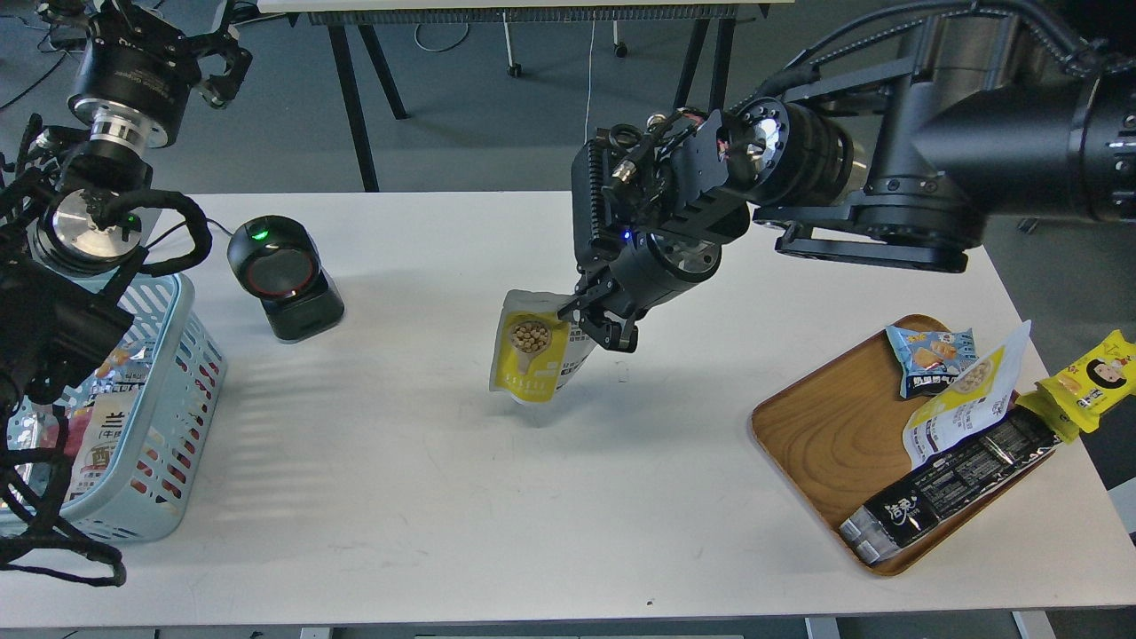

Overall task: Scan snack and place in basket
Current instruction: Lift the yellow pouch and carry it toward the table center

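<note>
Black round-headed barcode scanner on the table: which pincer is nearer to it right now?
Left. The left pincer is raised beyond the scanner, up and to its left. The right pincer, gripping the yellow-and-white snack pouch, hangs farther off to its right.

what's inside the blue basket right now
The pale blue basket already holds a few snack packets, seen over the rim and through the slots. The left arm covers much of its inside, so a count isn't possible.

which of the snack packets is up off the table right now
The yellow pouch with beige balls, shut in the right gripper above mid-table. The blue packet, long black packet and other yellow pouch all rest on the wooden tray.
</note>
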